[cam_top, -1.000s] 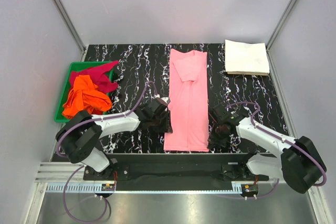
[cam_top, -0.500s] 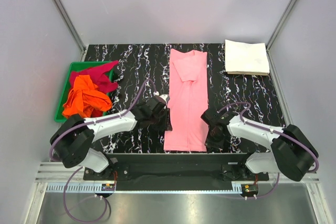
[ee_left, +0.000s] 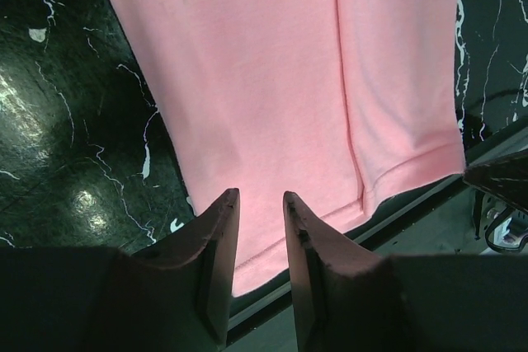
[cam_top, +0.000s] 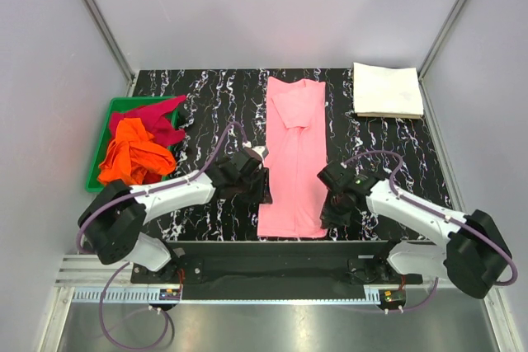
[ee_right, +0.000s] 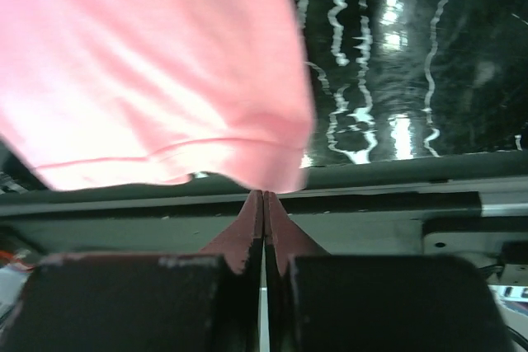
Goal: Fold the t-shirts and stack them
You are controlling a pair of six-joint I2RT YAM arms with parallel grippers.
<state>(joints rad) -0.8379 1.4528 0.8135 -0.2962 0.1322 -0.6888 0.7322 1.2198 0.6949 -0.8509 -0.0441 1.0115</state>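
Four shirts: pink shirt (cam_top: 294, 162) mid tabletop (cam_top: 206, 105), white shirt (cam_top: 387, 90) folded at far right corner, orange shirt (cam_top: 132, 152) and magenta shirt (cam_top: 161, 117) bunched in green tray (cam_top: 118, 105) at left.
Pink shirt state: already narrowed to a long strip, flat, collar end far, hem at near edge of tabletop.
Long axis: runs far to near, straight between the two arms.
Left pincer (ee_left: 260, 204): narrow gap, nothing held, low over the hem's left part; shirt lies just to its right and ahead.
Right pincer (ee_right: 262, 197): fingers pressed together, tips at the hem's right corner; no cloth seen between them, contact with the hem unclear.
Nearer arm: about even, one at each hem corner.
Step, judged: straightening the hem's right corner before the next fold.
Next needs: both pincers on the hem corners, lifting level.
Risk: one-sided pinch skews the strip.
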